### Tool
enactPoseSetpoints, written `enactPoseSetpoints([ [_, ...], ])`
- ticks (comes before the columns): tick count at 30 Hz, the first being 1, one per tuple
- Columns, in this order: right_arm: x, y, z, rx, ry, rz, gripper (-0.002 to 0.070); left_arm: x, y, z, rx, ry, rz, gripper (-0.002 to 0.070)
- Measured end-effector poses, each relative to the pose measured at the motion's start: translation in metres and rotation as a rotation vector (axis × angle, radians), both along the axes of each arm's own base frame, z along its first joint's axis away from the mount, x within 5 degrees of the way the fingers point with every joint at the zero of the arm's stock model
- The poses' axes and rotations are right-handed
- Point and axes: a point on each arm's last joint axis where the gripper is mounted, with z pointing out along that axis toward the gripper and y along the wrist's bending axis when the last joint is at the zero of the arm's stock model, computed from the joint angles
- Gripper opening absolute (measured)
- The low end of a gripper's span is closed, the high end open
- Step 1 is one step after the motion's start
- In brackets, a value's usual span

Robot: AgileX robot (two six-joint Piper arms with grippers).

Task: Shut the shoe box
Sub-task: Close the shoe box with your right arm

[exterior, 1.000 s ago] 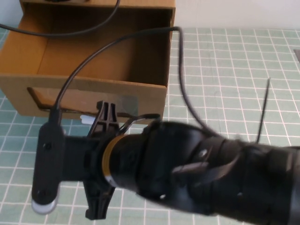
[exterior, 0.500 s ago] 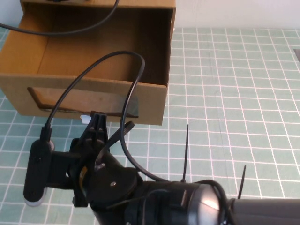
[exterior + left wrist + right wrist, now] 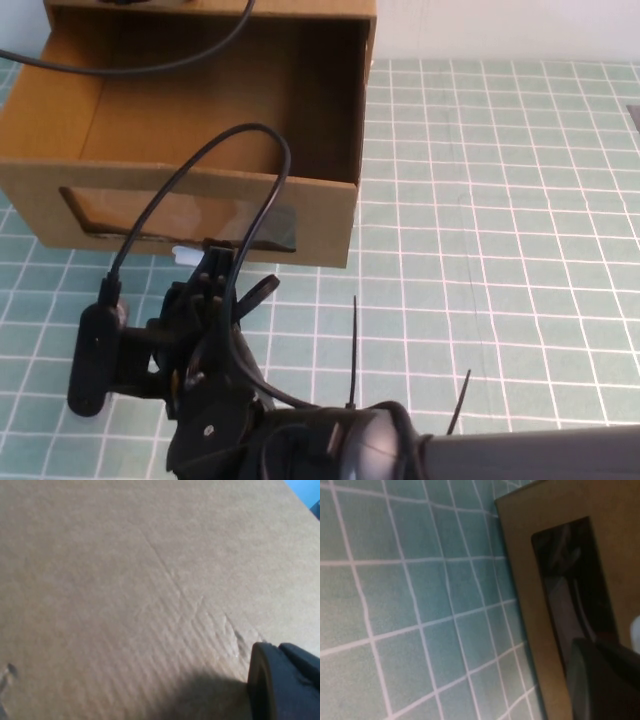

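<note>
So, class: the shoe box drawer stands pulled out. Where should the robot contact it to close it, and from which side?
Probably the drawer's front panel of the shoe box, from the robot's side: it is flat, faces the robot, and pushing it slides the drawer in. The right claw sits just before it, by the white pull tab. The left claw is against cardboard.

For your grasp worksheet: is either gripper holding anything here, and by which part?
Cannot be told. The right gripper sits at the shoe box front by its tab; the left gripper is against cardboard.

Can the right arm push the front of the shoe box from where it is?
Probably yes. The right gripper sits just in front of the shoe box, with nothing between. The left gripper is against plain cardboard.
</note>
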Motion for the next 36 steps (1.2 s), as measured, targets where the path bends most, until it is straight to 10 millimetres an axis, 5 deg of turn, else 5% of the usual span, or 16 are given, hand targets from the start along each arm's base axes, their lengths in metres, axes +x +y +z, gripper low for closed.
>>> enactPoseSetpoints([
  [7,0.021,-0.005,-0.008,0.014,-0.009,-0.057,-0.0014,0.0,0.0,0.0,-0.003,0.003,-0.003,-0.0005],
  [17,0.063,-0.008,0.032,0.155,-0.037,-0.122,-0.0014,-0.001,-0.002,0.001,-0.036,0.011,-0.011,-0.0005],
  [31,0.134,-0.03,0.022,0.25,0.062,-0.132,-0.0015,-0.002,-0.009,0.003,-0.121,0.011,-0.074,-0.0005],
  [36,0.14,-0.032,0.02,0.247,0.063,-0.121,-0.0015,-0.002,-0.009,0.003,-0.118,0.009,-0.075,-0.0005],
])
